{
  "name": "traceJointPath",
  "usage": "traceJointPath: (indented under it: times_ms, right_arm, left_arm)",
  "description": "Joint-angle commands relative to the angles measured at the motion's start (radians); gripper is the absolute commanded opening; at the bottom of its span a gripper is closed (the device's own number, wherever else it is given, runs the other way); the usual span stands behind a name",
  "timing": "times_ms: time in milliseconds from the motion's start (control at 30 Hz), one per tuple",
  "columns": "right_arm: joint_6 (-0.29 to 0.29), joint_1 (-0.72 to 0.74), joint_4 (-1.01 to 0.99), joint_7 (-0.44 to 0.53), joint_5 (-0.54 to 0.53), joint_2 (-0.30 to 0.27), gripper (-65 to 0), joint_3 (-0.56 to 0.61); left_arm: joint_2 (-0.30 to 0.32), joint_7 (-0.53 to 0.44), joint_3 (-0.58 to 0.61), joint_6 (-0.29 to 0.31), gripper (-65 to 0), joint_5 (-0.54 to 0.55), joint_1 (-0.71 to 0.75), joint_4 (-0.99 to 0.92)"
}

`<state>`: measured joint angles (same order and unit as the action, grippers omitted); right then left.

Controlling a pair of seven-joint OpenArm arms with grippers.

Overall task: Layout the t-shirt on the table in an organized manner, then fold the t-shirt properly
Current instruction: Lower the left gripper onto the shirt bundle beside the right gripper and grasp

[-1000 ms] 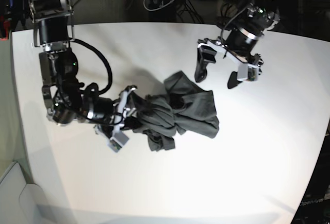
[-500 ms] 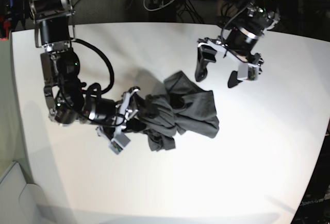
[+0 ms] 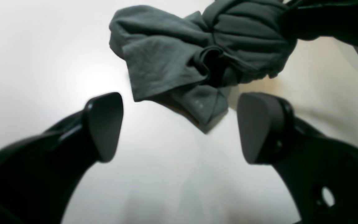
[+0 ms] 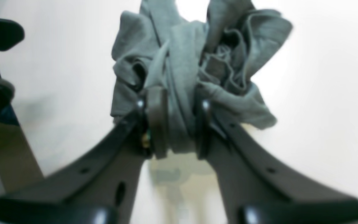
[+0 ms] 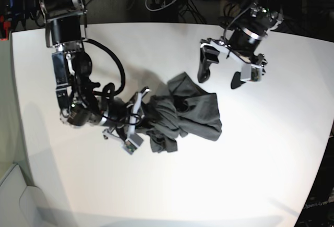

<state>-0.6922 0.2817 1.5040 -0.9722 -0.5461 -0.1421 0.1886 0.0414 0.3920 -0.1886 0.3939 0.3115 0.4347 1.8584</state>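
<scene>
The t-shirt (image 5: pixel 182 113) lies in a crumpled heap near the middle of the white counter (image 5: pixel 250 169), nowhere near spread, so this looks like the very start of the laying-out step. The right gripper (image 4: pixel 174 124) is closing its jaws on a thick bunch of the cloth at the heap's edge, with folds bulging out above the pinch. The left gripper (image 3: pixel 179 127) hangs just beyond the far side of the heap, jaws wide apart and holding nothing, a loose flap of the shirt lying between and a little ahead of them. To my eye the next move calls for the free arm to come down and take that flap or some true edge, a hem or a shoulder, so the two can draw the cloth apart; which edge the right jaws are actually closing on I cannot tell, the bundle is too tangled. Room is no trouble: bare counter spreads on all sides of the heap, most of it towards the near edge, and nothing else stands on it.
</scene>
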Motion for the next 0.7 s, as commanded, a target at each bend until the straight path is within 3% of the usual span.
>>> traceJointPath:
  times_ms: [0,100,200,400,667]
  right_arm:
    - [-0.006,0.031,0.013,0.014,-0.002,0.009,-57.7,0.001]
    - [-0.006,0.050,-0.027,0.012,0.001,0.016,-65.0,-0.004]
    - [-0.006,0.073,-0.122,0.012,0.001,0.043,-65.0,-0.030]
    - [-0.006,0.092,-0.274,0.012,0.004,0.092,-65.0,-0.196]
    - [-0.006,0.167,-0.520,-0.046,-0.033,0.134,-65.0,-0.496]
  left_arm:
    - [0.002,-0.029,-0.001,0.007,-9.3,0.012,-0.001,0.019]
    - [0.001,-0.029,0.001,0.007,-9.3,0.012,-0.001,0.020]
    - [0.001,-0.029,0.008,0.007,-9.3,0.013,-0.003,0.024]
    - [-0.005,-0.031,0.008,0.007,-9.3,0.021,-0.010,0.024]
    - [-0.082,-0.031,0.031,0.007,-9.3,0.013,-0.037,0.022]
